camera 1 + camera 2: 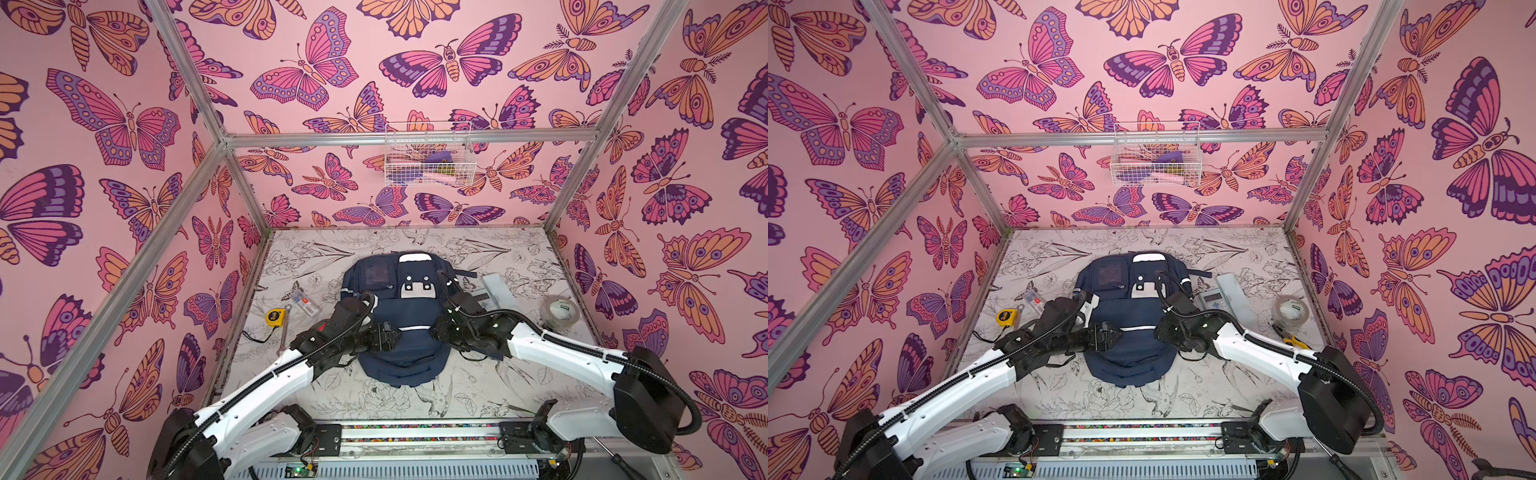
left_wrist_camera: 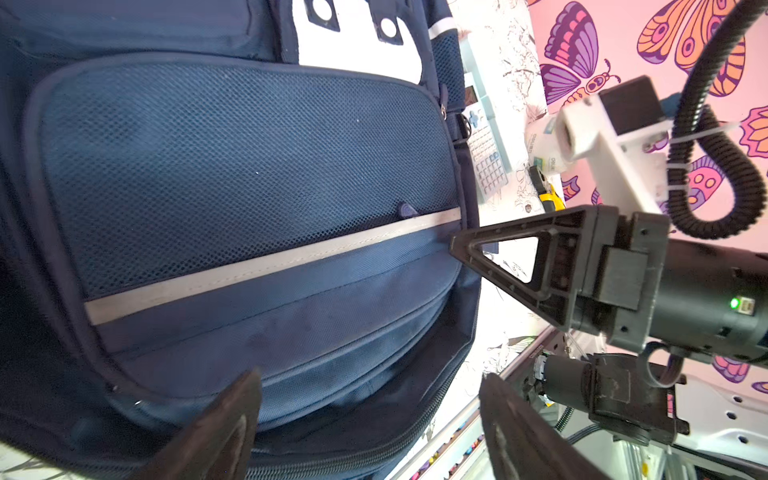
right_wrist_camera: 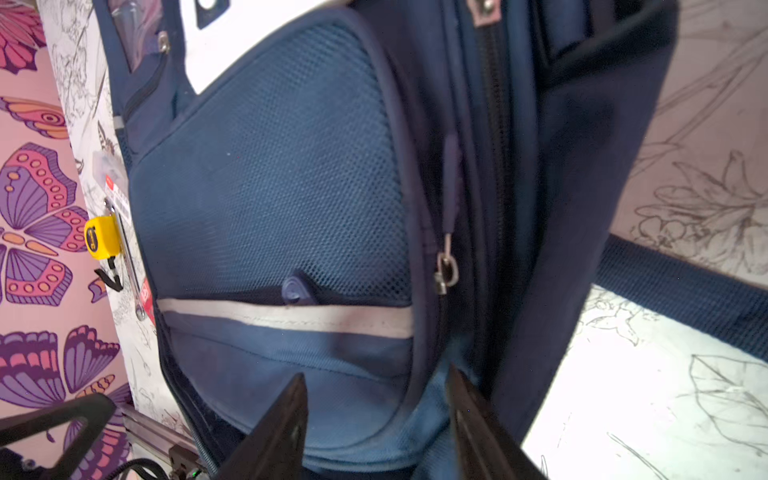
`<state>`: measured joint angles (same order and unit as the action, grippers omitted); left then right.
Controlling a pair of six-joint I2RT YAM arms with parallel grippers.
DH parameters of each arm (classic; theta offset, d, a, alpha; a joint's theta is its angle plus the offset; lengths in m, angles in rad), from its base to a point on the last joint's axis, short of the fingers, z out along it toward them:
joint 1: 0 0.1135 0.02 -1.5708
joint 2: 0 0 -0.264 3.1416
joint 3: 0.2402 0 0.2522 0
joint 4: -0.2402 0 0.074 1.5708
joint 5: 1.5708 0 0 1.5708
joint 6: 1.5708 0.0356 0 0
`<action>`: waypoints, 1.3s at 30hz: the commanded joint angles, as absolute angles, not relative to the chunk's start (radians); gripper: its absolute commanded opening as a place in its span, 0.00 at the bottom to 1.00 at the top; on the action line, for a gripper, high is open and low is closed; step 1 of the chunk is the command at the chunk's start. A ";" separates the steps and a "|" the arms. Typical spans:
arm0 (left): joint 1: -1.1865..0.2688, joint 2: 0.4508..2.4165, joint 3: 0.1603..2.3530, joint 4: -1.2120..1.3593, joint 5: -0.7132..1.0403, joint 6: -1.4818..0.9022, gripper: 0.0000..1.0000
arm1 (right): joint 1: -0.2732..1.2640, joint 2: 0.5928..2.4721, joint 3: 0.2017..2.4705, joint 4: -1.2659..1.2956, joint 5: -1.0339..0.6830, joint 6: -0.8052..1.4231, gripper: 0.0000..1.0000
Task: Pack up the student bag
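Observation:
The student bag lies flat in the middle of the table, front up, navy with a mesh pocket and a white stripe. Its zips look closed. My left gripper hovers over the bag's left side near the stripe, open, with only bag fabric beneath the fingers. My right gripper is at the bag's right side. Its jaws stand apart astride the front pocket's piped edge, below a metal zip pull. In the left wrist view its fingertip touches the stripe's end.
Left of the bag lie a yellow tape measure, a clear packet and a wrench. To the right are a calculator, a grey case, a tape roll and a yellow cutter. A wire basket hangs on the back wall.

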<state>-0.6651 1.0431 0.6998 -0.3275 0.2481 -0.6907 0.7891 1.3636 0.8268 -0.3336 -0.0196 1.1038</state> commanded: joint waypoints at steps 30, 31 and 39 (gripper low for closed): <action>-0.810 1.337 0.998 -0.540 -0.026 -0.244 1.00 | 0.719 1.286 0.945 -0.220 -0.250 1.063 0.00; -0.814 1.348 1.006 -0.545 -0.012 -0.231 0.99 | 0.719 1.282 0.942 -0.222 -0.246 1.059 0.00; -0.836 1.420 1.019 -0.598 -0.099 -0.177 0.85 | 0.709 1.268 0.946 -0.229 -0.256 1.043 0.00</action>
